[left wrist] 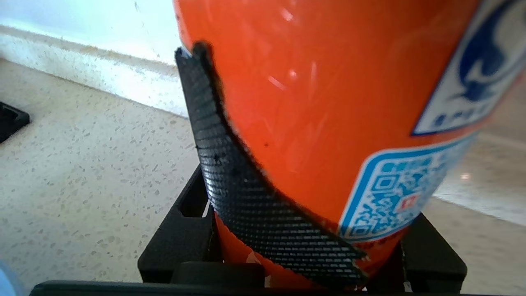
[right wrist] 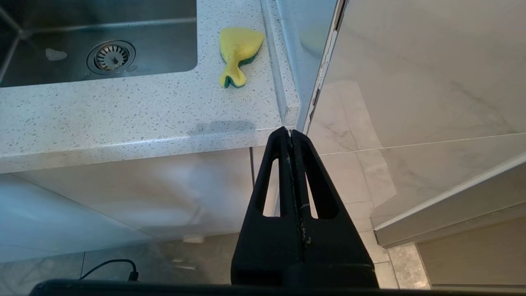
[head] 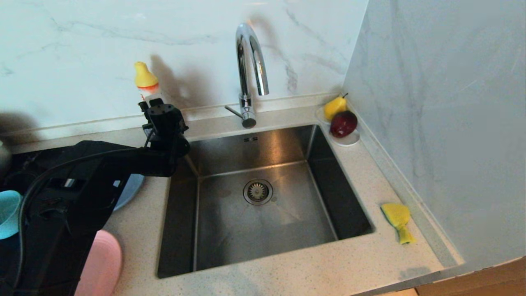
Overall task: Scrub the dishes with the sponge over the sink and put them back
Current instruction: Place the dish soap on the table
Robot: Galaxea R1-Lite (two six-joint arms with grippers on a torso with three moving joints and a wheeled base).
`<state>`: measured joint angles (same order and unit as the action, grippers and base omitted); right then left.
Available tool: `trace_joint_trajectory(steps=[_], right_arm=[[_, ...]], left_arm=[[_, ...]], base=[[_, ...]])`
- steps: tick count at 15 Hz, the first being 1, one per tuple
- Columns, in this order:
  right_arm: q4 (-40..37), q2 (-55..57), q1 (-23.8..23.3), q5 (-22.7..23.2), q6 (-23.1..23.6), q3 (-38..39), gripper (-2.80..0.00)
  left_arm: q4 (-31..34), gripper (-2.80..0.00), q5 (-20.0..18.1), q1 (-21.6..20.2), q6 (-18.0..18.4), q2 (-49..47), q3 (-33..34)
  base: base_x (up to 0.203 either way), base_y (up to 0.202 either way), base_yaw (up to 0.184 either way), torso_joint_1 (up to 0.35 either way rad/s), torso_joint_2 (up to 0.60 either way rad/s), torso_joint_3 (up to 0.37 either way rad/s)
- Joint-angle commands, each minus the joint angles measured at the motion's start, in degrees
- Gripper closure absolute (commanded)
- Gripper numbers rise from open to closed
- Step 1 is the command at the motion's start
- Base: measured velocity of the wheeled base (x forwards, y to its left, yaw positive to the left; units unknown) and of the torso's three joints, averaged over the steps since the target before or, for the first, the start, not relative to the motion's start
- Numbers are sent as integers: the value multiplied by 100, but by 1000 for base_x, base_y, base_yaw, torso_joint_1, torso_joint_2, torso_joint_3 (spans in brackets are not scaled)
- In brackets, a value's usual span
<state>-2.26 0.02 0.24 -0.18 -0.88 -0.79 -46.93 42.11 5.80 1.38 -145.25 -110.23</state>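
My left gripper is at the back left corner of the sink, shut on an orange soap bottle with a yellow cap. One ribbed finger pad bends against the bottle's side. A light-blue plate, a pink plate and a teal bowl lie on the counter to the sink's left, all partly hidden by my left arm. The yellow-green sponge lies crumpled on the counter right of the sink. My right gripper hangs shut and empty just out past the counter's front edge.
A curved chrome tap rises behind the sink, and the drain strainer sits in its floor. A white saucer with a yellow pear and a dark red fruit stands at the back right corner. A marble wall closes the right side.
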Motion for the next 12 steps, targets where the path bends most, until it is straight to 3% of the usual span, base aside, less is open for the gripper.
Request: trace_joint_trajectory(steps=[1, 7, 12], right_arm=[[-2, -11, 2, 1, 0, 0, 0], [-2, -11, 2, 1, 0, 0, 0], [-2, -11, 2, 1, 0, 0, 0]], left_arm=[[-35, 0, 18, -18, 11, -65, -7], [-65, 0, 102, -26, -62, -137, -5], [-768, 0, 243, -26, -3, -199, 1]], base=[[0, 0, 0, 0, 0, 0], [0, 0, 0, 0, 0, 0], [0, 0, 0, 0, 0, 0]])
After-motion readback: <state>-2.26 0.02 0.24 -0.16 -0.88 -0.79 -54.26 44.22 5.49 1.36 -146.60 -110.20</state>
